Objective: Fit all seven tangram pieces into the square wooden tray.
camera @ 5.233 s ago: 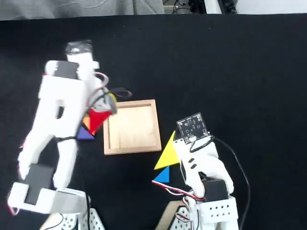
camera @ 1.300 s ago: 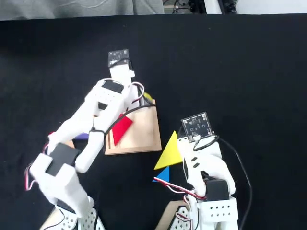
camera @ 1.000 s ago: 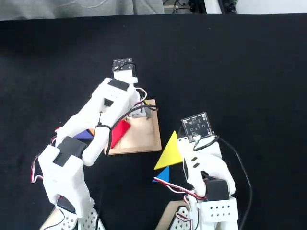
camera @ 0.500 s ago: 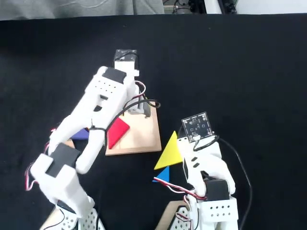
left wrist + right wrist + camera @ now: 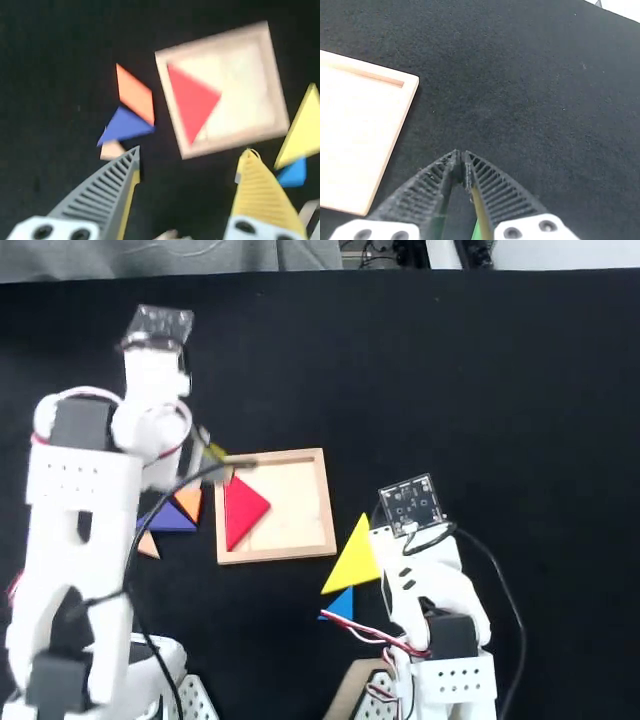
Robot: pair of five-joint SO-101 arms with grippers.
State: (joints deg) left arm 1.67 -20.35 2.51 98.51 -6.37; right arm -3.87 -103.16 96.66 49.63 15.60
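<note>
The square wooden tray point(image 5: 296, 502) lies mid-table with a red triangle point(image 5: 243, 510) flat against its left side. Left of the tray lie an orange parallelogram point(image 5: 187, 504), a dark blue triangle point(image 5: 170, 521) and a small tan triangle point(image 5: 148, 545). A big yellow triangle point(image 5: 352, 558) and a small light blue triangle point(image 5: 338, 606) lie to the tray's lower right. My left gripper point(image 5: 190, 157) hangs open and empty high above the tray point(image 5: 272, 95) and red triangle point(image 5: 192, 102). My right gripper point(image 5: 460, 159) is shut and empty beside the tray's point(image 5: 355, 145) edge.
The table is covered in black cloth, with open room behind and to the right of the tray. The right arm point(image 5: 425, 570) stands close to the yellow triangle. The left arm's tall white body point(image 5: 75, 540) rises at the left.
The left arm carried the red triangle into the tray, let it go there, then swung back up and to the left. The right arm stayed still.
</note>
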